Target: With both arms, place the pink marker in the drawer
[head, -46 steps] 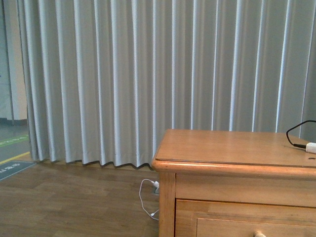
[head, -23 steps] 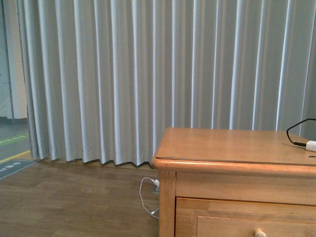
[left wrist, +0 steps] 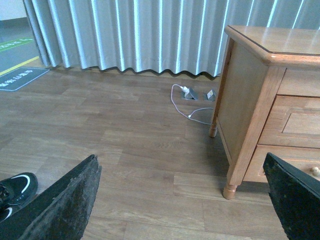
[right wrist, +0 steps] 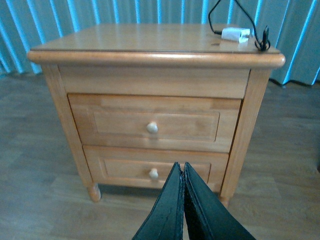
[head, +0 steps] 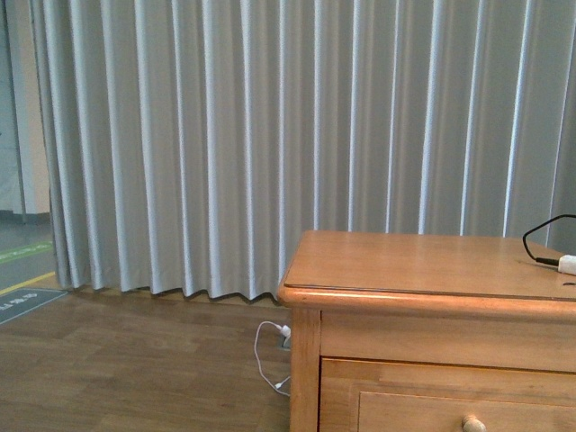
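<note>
The pink marker shows in no view. The drawer [right wrist: 110,125], the upper of two in a honey-coloured nightstand, is closed, with a round knob [right wrist: 152,128] at its middle. Its front also shows at the bottom of the front view [head: 423,400] and from the side in the left wrist view [left wrist: 300,122]. My right gripper [right wrist: 181,167] is shut on nothing, a short way in front of the lower drawer [right wrist: 125,167]. Low over the wooden floor, left of the nightstand, my left gripper [left wrist: 180,165] is open and empty. Neither arm appears in the front view.
A white plug with a black cable [right wrist: 235,34] lies at the nightstand top's far right [head: 565,264]. Grey curtains [head: 225,144] hang behind. A white cable and floor sockets [left wrist: 190,95] lie beside the nightstand. A black shoe [left wrist: 15,187] is on the floor.
The front view has drifted very slightly; nothing in it has moved otherwise.
</note>
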You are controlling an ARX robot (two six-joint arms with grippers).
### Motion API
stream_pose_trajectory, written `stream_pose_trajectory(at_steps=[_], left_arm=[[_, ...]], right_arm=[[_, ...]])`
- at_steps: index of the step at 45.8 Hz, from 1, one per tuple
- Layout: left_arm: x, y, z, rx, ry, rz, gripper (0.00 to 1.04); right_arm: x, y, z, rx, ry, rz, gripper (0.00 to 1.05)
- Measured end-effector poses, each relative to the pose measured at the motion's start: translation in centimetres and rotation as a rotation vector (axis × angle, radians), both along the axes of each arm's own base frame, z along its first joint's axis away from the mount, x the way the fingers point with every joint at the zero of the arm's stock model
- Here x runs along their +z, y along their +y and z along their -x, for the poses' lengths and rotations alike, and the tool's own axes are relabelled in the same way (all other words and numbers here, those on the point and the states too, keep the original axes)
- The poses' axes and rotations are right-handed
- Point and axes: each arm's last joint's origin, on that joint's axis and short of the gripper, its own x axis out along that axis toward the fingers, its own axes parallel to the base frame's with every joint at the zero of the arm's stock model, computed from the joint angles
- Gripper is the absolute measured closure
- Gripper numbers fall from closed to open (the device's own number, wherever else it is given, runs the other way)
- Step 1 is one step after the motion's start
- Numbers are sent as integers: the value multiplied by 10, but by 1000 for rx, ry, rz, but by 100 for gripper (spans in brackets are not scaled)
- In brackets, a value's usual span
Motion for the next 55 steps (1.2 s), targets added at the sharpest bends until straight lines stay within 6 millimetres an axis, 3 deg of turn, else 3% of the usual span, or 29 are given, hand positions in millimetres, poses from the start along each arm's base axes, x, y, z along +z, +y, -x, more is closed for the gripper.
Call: stream_pose_trajectory(at_steps=[14, 39, 55], left_arm=[[0, 0, 0, 0, 0, 0, 6], [0, 0, 0, 0, 0, 0, 6], [0, 0, 0, 0, 0, 0, 6]], right_arm=[[1, 0, 5, 0, -26, 2, 102], [1, 0, 5, 0, -26, 1, 7], [1, 0, 5, 0, -26, 1, 9]])
